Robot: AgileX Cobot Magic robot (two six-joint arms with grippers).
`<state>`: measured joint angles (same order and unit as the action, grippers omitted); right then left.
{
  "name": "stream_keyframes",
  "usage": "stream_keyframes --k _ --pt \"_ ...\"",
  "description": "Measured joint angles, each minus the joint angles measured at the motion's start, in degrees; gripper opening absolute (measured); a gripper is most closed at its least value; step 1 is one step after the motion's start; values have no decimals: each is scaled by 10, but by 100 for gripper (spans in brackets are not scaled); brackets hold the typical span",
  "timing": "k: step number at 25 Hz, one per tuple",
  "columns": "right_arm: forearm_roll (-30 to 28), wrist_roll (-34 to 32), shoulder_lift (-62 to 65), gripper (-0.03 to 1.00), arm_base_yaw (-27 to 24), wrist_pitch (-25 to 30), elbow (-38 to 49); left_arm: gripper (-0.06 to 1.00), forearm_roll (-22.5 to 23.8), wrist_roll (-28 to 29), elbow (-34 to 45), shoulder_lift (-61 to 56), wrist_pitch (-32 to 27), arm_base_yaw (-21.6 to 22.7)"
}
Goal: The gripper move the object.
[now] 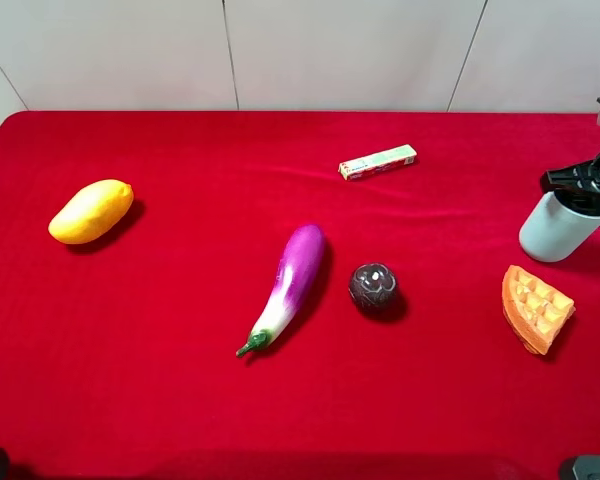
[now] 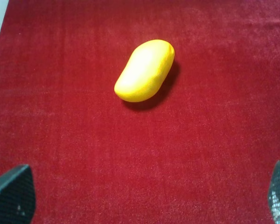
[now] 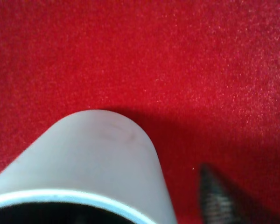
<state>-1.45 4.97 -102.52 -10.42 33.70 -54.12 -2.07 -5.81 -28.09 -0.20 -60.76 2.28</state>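
My right gripper (image 1: 584, 188) appears to pinch the rim of the cup (image 1: 558, 228), tilted at the red table's (image 1: 180, 330) right edge, near 1 waffle (image 1: 536, 308). My left gripper (image 2: 145, 196) is spread, facing the mango (image 2: 144, 70).

Red cloth (image 1: 180, 400) — yellow mango (image 1: 91, 211), purple-white eggplant (image 1: 292, 280), orange grid-patterned waffle (image 1: 536, 307), pale blue-grey cup (image 1: 558, 228).

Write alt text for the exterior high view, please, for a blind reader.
A black pincer meets the top of a pale blue-green plastic cup at the right edge of a red cloth; a yellow mango lies far left.
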Motion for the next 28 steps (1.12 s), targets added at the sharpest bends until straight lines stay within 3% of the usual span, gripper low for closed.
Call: stream_keyframes --k 2,5,28 --pt "0 0 0 52 0 -2 0 99 0 0 0 0 0 0" --pt "0 0 0 59 0 -2 0 99 0 0 0 0 0 0" --pt "8 -1 1 60 0 13 0 99 0 0 0 0 0 0"
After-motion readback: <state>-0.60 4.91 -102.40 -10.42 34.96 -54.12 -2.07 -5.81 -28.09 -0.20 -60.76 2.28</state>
